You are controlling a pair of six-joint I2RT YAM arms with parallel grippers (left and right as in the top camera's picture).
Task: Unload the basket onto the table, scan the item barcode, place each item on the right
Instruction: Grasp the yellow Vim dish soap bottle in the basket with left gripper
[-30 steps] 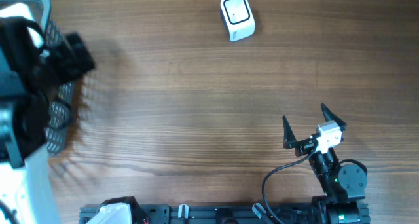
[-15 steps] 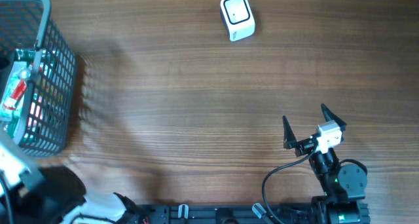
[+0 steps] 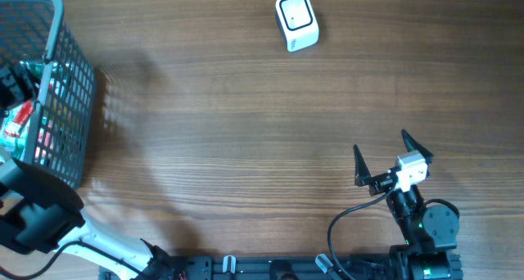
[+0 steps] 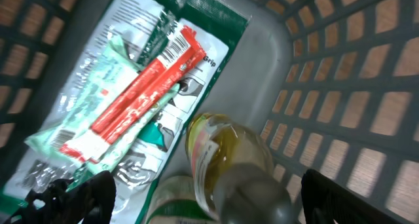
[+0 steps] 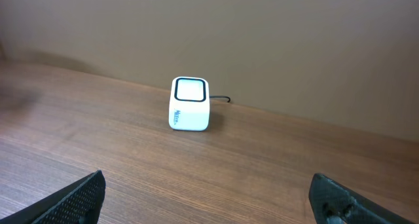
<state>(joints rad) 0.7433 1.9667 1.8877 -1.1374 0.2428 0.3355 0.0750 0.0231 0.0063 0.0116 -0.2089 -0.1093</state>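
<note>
Your brown wood-grain table (image 3: 246,133) fills the overhead view. The grey plastic lattice basket (image 3: 78,100) sits at its 9 o'clock edge, partly cut off by the frame.

Your left arm (image 3: 37,219), black and white, comes in at 8 o'clock and reaches over the basket. Your right arm (image 3: 430,223), black with a white block at the wrist, is at 5 o'clock, well apart from everything else on the table.

Inside the basket, the wrist camera shows a flat clear-and-green plastic packet with white printed panels (image 4: 131,21) lying on the floor from 7 o'clock up towards 12. A clear plastic bottle of yellowish liquid (image 4: 226,158) stands upright at 6 o'clock in that view, its cap towards the camera, beside the packet and close to the basket wall at 3 o'clock.

The small white cube-shaped scanner with a dark-rimmed window (image 3: 295,20) stands at the table's 12 o'clock edge. From the right wrist it sits just left of centre, window facing up and a cable trailing behind it.

A slim red stick pack (image 4: 141,93) lies diagonally on top of the flat packet, with a black-and-white barcode (image 4: 173,50) at its upper end.

The left gripper (image 4: 206,198) hangs above the bottle with its fingers spread wide, touching nothing. The right gripper (image 3: 383,153) points towards 12 o'clock, also spread wide and empty.
</note>
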